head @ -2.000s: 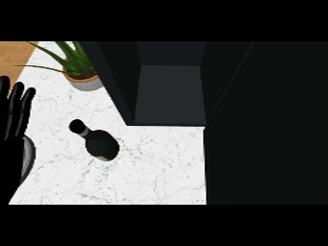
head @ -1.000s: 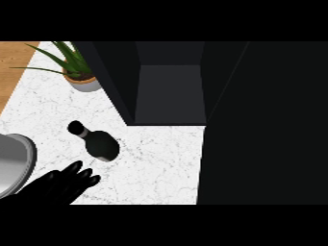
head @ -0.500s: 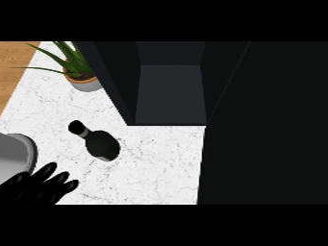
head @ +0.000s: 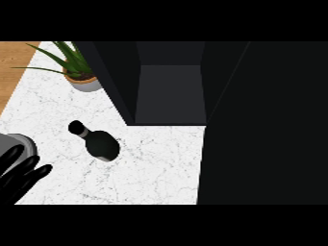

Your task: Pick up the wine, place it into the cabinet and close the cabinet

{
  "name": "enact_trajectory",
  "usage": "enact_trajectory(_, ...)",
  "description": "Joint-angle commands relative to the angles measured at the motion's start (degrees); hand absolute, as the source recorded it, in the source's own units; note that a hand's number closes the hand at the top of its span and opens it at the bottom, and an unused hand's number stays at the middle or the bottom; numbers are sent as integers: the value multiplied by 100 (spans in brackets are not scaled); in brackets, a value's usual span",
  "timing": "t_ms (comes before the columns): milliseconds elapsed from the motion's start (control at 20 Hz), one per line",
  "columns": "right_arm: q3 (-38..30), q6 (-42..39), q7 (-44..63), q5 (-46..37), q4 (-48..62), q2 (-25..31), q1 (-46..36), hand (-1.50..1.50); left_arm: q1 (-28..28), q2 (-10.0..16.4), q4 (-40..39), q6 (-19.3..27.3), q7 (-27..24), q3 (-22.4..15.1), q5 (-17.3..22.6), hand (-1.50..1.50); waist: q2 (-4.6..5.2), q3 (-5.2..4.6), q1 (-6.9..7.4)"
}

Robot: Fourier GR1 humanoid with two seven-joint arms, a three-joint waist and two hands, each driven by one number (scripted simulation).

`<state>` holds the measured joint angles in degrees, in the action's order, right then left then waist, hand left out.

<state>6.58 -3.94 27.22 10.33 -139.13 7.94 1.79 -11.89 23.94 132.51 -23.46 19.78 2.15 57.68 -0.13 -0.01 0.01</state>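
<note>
The wine bottle (head: 96,142) sits on the white counter (head: 152,168), up and to the right of the left hand (head: 10,175) and near it but apart. Its cap points up-left, and it is probably upright. The hand's fingers are straight, spread and empty. The open cabinet (head: 170,91) lies beyond. No label can be read.

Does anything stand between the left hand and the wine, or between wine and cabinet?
Nothing visible: only white marble counter separates the black left hand, dark glass wine bottle and open dark cabinet.
</note>
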Motion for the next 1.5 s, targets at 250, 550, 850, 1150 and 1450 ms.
enact_trajectory(250, 244, -68, -148, -215, -571, -145, 469, -150, 629, 6, -435, 32, 267, 632, 301, -150, 6, 2, -31)
enact_trajectory(550, 86, 305, 987, -82, -1147, 43, -119, -150, 837, 145, -910, -68, 434, 965, 464, -150, 1, -3, -20)
enact_trajectory(850, -311, 101, 618, 246, -730, 76, -242, -150, 1254, 267, -1730, -307, 610, 1128, 319, -150, 11, 0, -23)
enact_trajectory(1150, 51, 59, 653, 65, -1080, -42, 135, -150, 1290, 2, -2234, -655, 568, 969, -37, -150, 4, 1, -35)
enact_trajectory(1450, -449, -61, 721, 352, -719, 68, -293, -150, 1522, -365, -3313, -1440, 186, 731, -917, -150, 15, 0, -51)
